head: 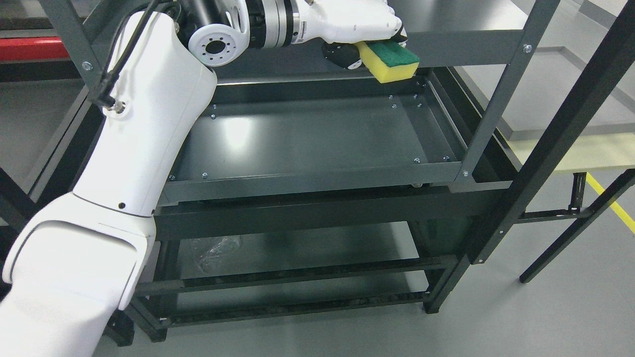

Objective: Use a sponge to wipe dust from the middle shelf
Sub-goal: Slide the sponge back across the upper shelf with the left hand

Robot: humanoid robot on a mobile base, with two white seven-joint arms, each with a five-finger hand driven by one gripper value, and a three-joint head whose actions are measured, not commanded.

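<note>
left robot hand (362,29) grips sponge (391,61) | yellow foam (green scouring face up) | above middle shelf (307,144)

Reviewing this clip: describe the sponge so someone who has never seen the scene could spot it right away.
Start at the dark metal shelf rack filling the frame, then follow the white arm from the lower left up to the left robot hand at the top centre. The sponge sticks out of that hand above the middle shelf's back right corner: a yellow block with a green scrubbing face, the only brightly coloured thing on the rack.
</note>
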